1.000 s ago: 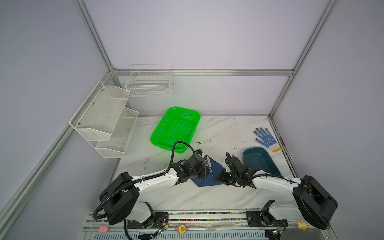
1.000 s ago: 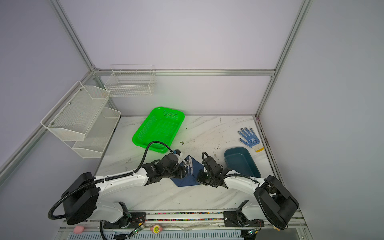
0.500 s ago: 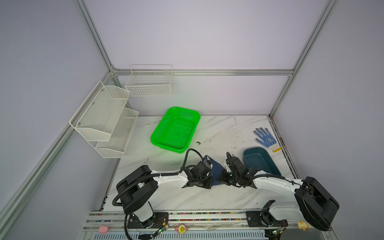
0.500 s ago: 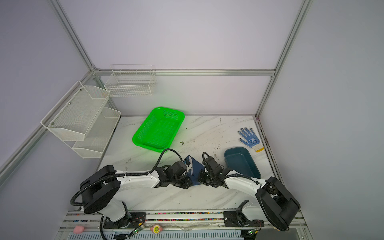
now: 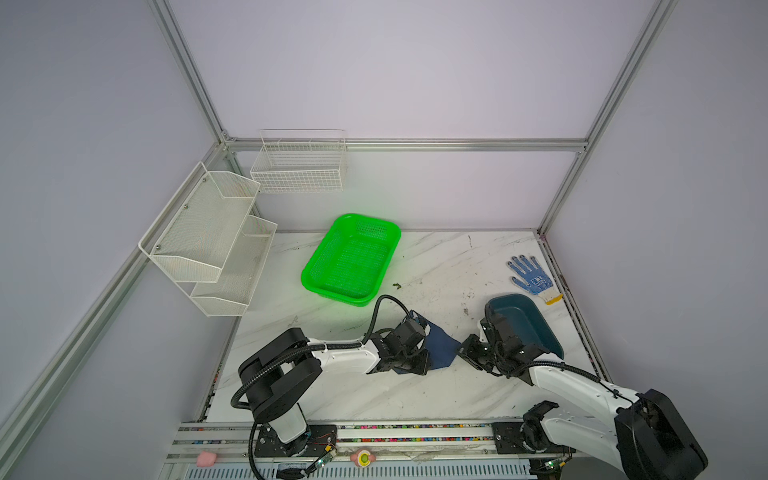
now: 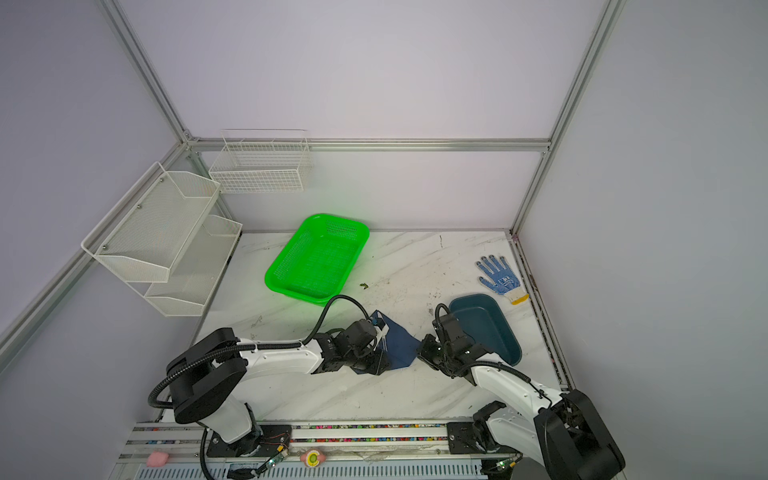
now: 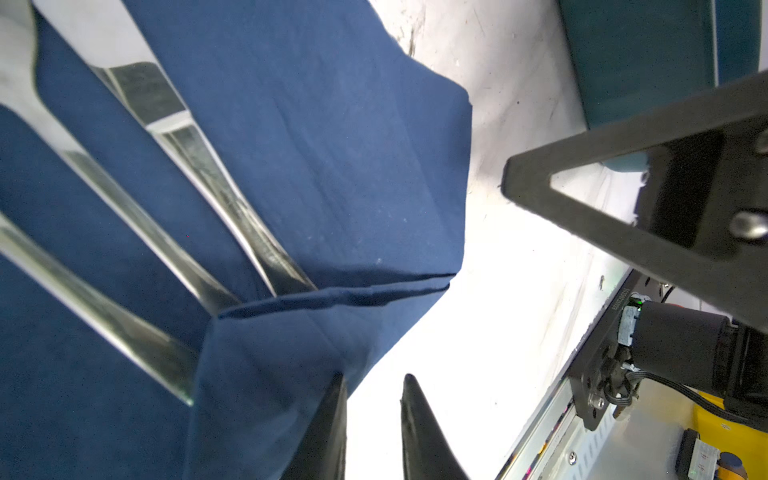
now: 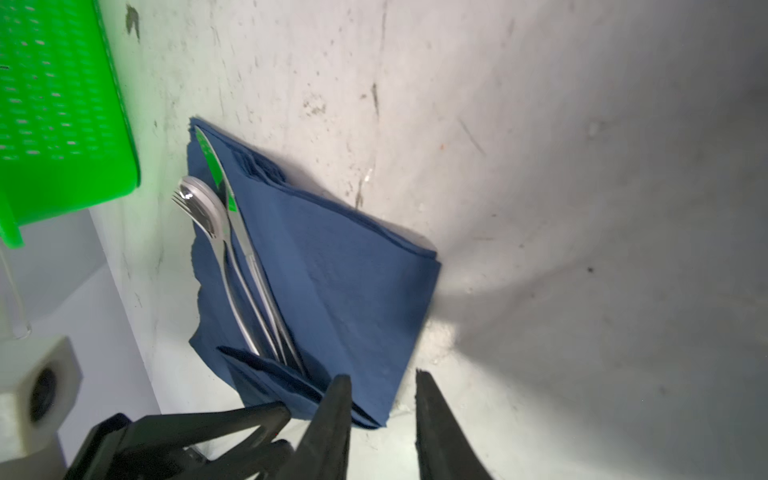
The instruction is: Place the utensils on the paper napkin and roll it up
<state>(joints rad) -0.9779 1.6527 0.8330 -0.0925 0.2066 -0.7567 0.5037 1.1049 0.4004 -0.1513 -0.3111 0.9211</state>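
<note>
A: Checking right wrist: utensils [image 8: 247, 253] bundled on paper napkin [image 8: 340, 282]; top views too small to tell them.
B: Navy sheet, one corner folded over the handles, on worktop [image 8: 540, 166] between left gripper [image 7: 374, 415] and right gripper [image 8: 382, 415], both narrowly parted, gripping nothing.

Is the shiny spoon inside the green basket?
No, the spoon lies with the other cutlery on the dark blue napkin, outside the green basket.

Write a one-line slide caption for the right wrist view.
Utensils lie on the navy paper napkin, one corner folded over their handles; the right gripper hovers open at its edge.
</note>
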